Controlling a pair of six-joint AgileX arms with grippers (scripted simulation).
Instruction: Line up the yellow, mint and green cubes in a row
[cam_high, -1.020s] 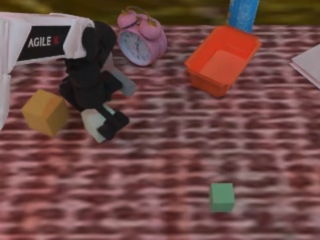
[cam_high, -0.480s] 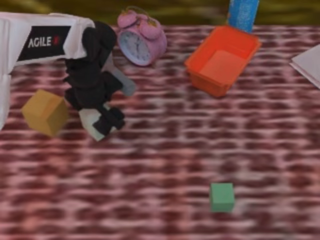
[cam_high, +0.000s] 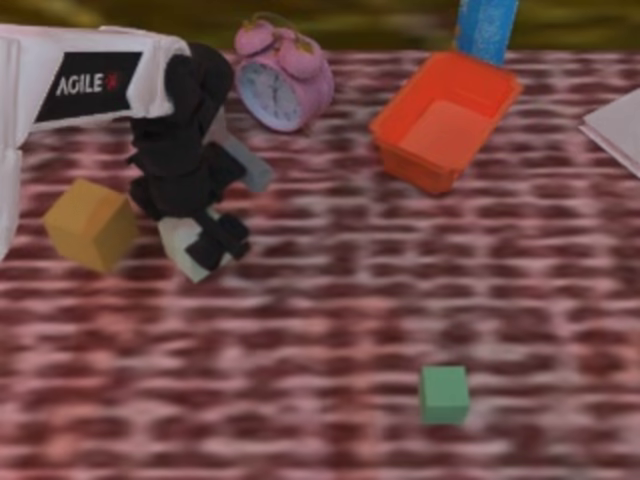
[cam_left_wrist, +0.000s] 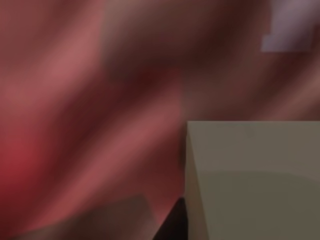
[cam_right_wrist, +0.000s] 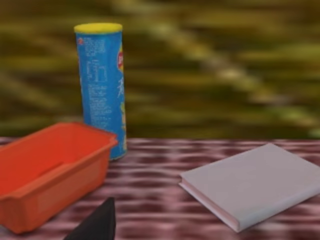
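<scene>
left gripper down on the mint cube at the table's left

the left gripper (cam_high: 212, 243), black and two-fingered, is low over the mid-sized pale whitish-mint matte cube (cam_high: 183, 243), its fingers closed in against the cube's sides so that it grips the cube. the black wrist rises from it toward the far edge of the table, and the white forearm with the dark agilex label runs off to the top view's left edge, so the arm bends down steeply onto the cube. in the left wrist view the mint cube (cam_left_wrist: 252, 180) fills the near corner, very close to the camera, over the blurred red-and-white patterned table (cam_high: 330, 300).

the largest mustard-yellow matte cube (cam_high: 90, 224) sits just beside the mint cube, on its left, apart from the gripper. the smallest medium-green matte cube (cam_high: 444, 393) lies well apart, toward the near right of the table.

past the arm stand a pink twin-bell alarm clock (cam_high: 281, 82), an open orange plastic bin (cam_high: 445, 118) and a blue cylindrical snack can with a yellow lid (cam_right_wrist: 101, 82). a pale closed book (cam_right_wrist: 255, 182) lies at the right edge. of the right gripper only a dark fingertip shows in the right wrist view; whether it is open i cannot tell.
</scene>
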